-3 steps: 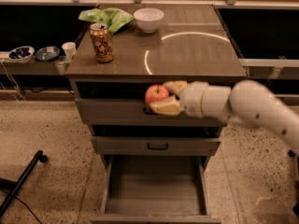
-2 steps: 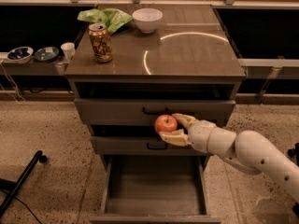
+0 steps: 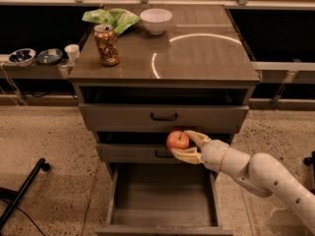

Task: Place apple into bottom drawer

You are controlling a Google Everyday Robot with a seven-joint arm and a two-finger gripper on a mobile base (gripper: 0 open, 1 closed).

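Observation:
The red-orange apple (image 3: 177, 140) is held between the two pale fingers of my gripper (image 3: 186, 145), in front of the middle drawer's face, above the back of the open bottom drawer. The bottom drawer (image 3: 162, 200) is pulled out toward the camera, a deep grey-brown box with a bare flat floor. My white arm (image 3: 256, 173) reaches in from the lower right.
On the cabinet top (image 3: 197, 53) stand a soda can (image 3: 106, 44), a white bowl (image 3: 156, 20) and a green bag (image 3: 110, 17). Two upper drawers with black handles (image 3: 164, 116) sit slightly open. Small bowls and a cup (image 3: 72, 52) rest on a left ledge. A black pole (image 3: 22, 193) lies on the floor.
My gripper has carried the apple down from the top drawer's level to the middle drawer's face, a little to the right, closer to the open bottom drawer.

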